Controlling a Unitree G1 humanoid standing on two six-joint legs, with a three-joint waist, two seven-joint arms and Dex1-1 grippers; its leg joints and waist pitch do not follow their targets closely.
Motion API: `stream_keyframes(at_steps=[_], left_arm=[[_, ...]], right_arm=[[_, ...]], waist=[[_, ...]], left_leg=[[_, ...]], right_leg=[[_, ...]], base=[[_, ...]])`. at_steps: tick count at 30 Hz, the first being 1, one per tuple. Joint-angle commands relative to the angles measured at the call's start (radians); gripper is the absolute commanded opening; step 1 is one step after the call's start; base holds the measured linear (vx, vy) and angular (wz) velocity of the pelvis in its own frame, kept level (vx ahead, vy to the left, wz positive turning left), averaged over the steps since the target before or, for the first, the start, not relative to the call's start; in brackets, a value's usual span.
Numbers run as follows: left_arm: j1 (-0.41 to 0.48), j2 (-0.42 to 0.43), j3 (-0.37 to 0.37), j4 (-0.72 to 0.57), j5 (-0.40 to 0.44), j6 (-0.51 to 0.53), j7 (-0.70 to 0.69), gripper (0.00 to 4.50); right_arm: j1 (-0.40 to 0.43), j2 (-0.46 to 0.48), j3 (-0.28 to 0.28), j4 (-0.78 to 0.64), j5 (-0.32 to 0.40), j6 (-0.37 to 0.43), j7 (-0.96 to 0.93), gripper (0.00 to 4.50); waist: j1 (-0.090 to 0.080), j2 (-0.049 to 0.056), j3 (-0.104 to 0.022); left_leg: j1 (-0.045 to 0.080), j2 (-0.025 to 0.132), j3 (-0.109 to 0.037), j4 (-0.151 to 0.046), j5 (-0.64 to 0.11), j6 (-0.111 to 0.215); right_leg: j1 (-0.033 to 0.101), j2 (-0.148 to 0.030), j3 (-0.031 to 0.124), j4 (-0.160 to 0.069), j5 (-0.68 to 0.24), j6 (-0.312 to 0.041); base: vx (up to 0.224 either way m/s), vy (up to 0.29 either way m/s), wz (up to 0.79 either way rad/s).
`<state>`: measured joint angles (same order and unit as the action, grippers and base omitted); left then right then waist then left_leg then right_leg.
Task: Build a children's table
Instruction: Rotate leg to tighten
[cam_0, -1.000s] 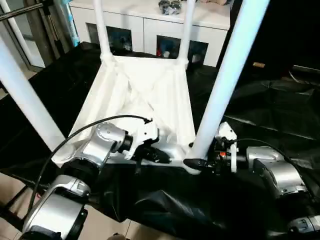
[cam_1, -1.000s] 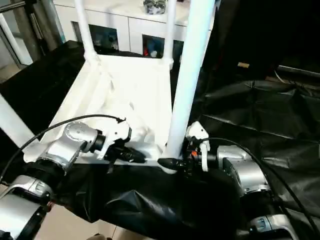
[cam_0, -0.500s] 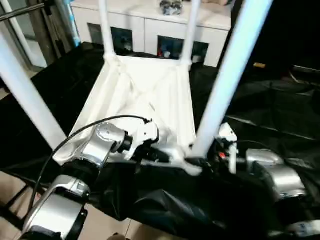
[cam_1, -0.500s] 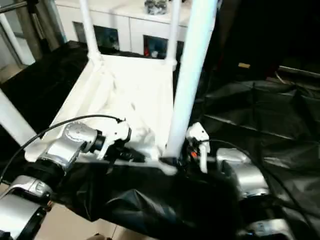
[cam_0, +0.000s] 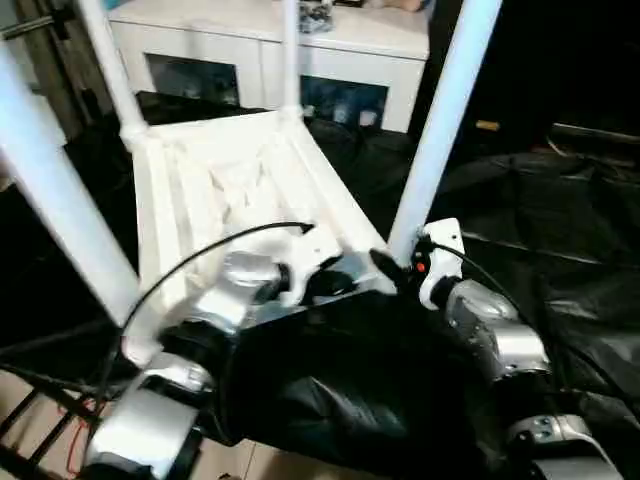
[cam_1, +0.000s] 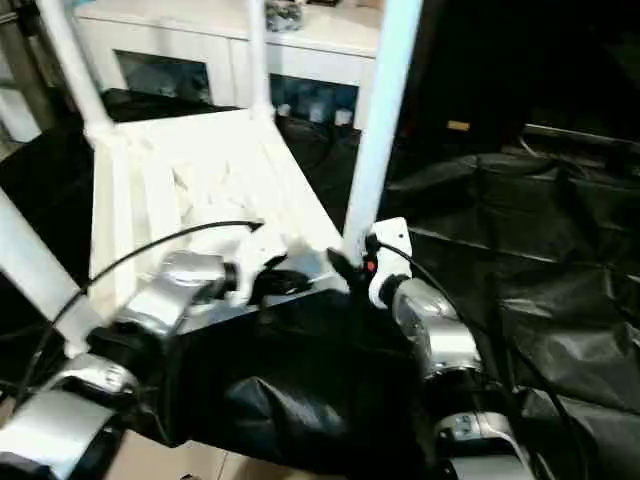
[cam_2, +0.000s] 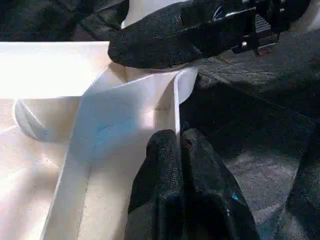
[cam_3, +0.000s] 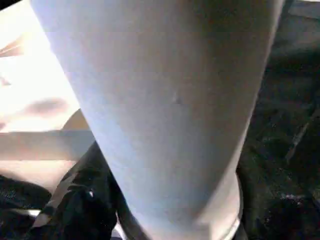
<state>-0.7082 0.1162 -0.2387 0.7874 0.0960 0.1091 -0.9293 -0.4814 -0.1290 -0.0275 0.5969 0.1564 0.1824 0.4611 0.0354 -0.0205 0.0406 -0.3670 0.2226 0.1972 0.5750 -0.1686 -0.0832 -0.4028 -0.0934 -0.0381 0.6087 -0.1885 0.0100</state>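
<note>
Since a second ago the upturned children's table (cam_0: 225, 185) has swung round on the black sheet (cam_0: 560, 250): its far end, which pointed toward twelve o'clock, now points toward eleven, and its near right corner has slid toward the middle of the head view. The table lies underside up on the sheet-covered tabletop, ribs showing, with four legs standing up from its corner sockets. The near right leg (cam_0: 440, 120) rises at about one o'clock from the right fingers (cam_0: 385, 268), which stand partly spread at its base; the head views do not settle whether they grip it. The right wrist view shows the leg's tube (cam_3: 170, 110) close up with its socket ring below, and one black finger beside it. The left fingers (cam_2: 179, 150) are pressed together on the thin raised rim (cam_2: 176, 107) of the table's near edge, a contact the left wrist view shows plainly and the head views blur. Behind, at twelve o'clock, stands a white cabinet (cam_0: 260, 45) with glass doors.
</note>
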Motion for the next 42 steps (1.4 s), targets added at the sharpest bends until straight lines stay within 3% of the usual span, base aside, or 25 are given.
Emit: stream_keyframes(at_steps=[1, 6, 9, 12, 16, 21, 25, 32, 36, 39, 42], left_arm=[[-0.008, -0.063, -0.021, -0.031, -0.031, -0.028, -0.018, 0.0], [0.003, -0.02, -0.025, -0.056, -0.05, -0.048, -0.102, 0.0], [0.009, -0.005, -0.027, -0.065, -0.057, -0.058, -0.137, 0.0], [0.019, 0.021, -0.033, -0.083, -0.073, -0.067, -0.212, 0.0], [0.036, 0.076, -0.057, -0.114, -0.089, -0.07, -0.347, 0.0], [0.037, 0.123, -0.065, -0.109, -0.096, -0.069, -0.445, 0.0], [0.034, 0.137, -0.064, -0.101, -0.096, -0.073, -0.469, 0.0], [0.027, 0.138, -0.061, -0.097, -0.095, -0.072, -0.455, 0.0], [0.02, 0.122, -0.043, -0.084, -0.087, -0.065, -0.4, 0.0], [0.011, 0.098, -0.02, -0.071, -0.085, -0.059, -0.331, 0.0], [0.005, 0.071, -0.009, -0.062, -0.082, -0.057, -0.264, 0.0]], right_arm=[[0.011, 0.025, 0.061, 0.045, -0.021, 0.033, 0.034, 3.38], [0.03, -0.058, 0.111, -0.024, -0.023, 0.013, 0.225, 3.45], [0.036, -0.088, 0.121, -0.047, -0.001, 0.026, 0.303, 3.45], [0.049, -0.141, 0.142, -0.085, 0.019, 0.039, 0.423, 3.45], [0.08, -0.222, 0.174, -0.15, 0.056, 0.069, 0.615, 3.45], [0.103, -0.273, 0.197, -0.204, 0.088, 0.099, 0.732, 3.45], [0.112, -0.281, 0.203, -0.229, 0.106, 0.129, 0.766, 3.28], [0.124, -0.282, 0.21, -0.247, 0.118, 0.161, 0.788, 2.86], [0.134, -0.271, 0.207, -0.25, 0.114, 0.16, 0.771, 2.69], [0.141, -0.238, 0.189, -0.24, 0.106, 0.148, 0.693, 2.67], [0.127, -0.183, 0.164, -0.186, 0.066, 0.122, 0.545, 2.66]], waist=[[0.002, -0.006, -0.053], [0.008, -0.007, -0.055], [0.01, -0.007, -0.058], [0.016, -0.006, -0.06], [0.026, -0.011, -0.057], [0.039, -0.007, -0.055], [0.051, -0.005, -0.055], [0.055, -0.003, -0.058], [0.055, -0.003, -0.058], [0.057, -0.003, -0.054], [0.047, -0.007, -0.051]], left_leg=[[0.008, 0.001, -0.004, -0.067, -0.279, 0.015], [0.007, 0.002, -0.002, -0.064, -0.267, 0.026], [0.003, 0.003, -0.002, -0.061, -0.226, 0.05], [0.007, 0.005, 0.002, -0.055, -0.195, 0.079], [0.008, 0.008, 0.003, -0.057, -0.199, 0.083], [0.012, 0.012, 0.005, -0.059, -0.222, 0.067], [0.014, 0.013, 0.004, -0.061, -0.229, 0.049], [0.012, 0.01, 0.004, -0.058, -0.201, 0.047], [0.013, 0.011, 0.004, -0.058, -0.214, 0.042], [0.015, 0.012, 0.003, -0.061, -0.237, 0.033], [0.012, 0.006, 0.0, -0.065, -0.274, 0.01]], right_leg=[[0.035, -0.03, 0.024, -0.088, -0.261, -0.182], [0.039, -0.03, 0.024, -0.085, -0.225, -0.188], [0.046, -0.029, 0.024, -0.075, -0.138, -0.213], [0.047, -0.03, 0.025, -0.068, -0.058, -0.252], [0.05, -0.029, 0.022, -0.067, -0.073, -0.259], [0.044, -0.031, 0.022, -0.069, -0.121, -0.255], [0.041, -0.032, 0.024, -0.069, -0.14, -0.245], [0.044, -0.032, 0.023, -0.063, -0.089, -0.253], [0.044, -0.033, 0.023, -0.066, -0.108, -0.249], [0.04, -0.033, 0.024, -0.071, -0.145, -0.241], [0.038, -0.037, 0.024, -0.081, -0.245, -0.207]], base=[[0.0, 0.0, 0.0], [0.0, 0.0, 0.0], [0.0, 0.0, 0.0], [0.0, 0.0, 0.0], [0.0, 0.0, 0.0], [0.0, 0.0, 0.0], [0.0, 0.0, 0.0], [0.0, 0.0, 0.0], [0.0, 0.0, 0.0], [0.0, 0.0, 0.0], [0.0, 0.0, 0.0]])
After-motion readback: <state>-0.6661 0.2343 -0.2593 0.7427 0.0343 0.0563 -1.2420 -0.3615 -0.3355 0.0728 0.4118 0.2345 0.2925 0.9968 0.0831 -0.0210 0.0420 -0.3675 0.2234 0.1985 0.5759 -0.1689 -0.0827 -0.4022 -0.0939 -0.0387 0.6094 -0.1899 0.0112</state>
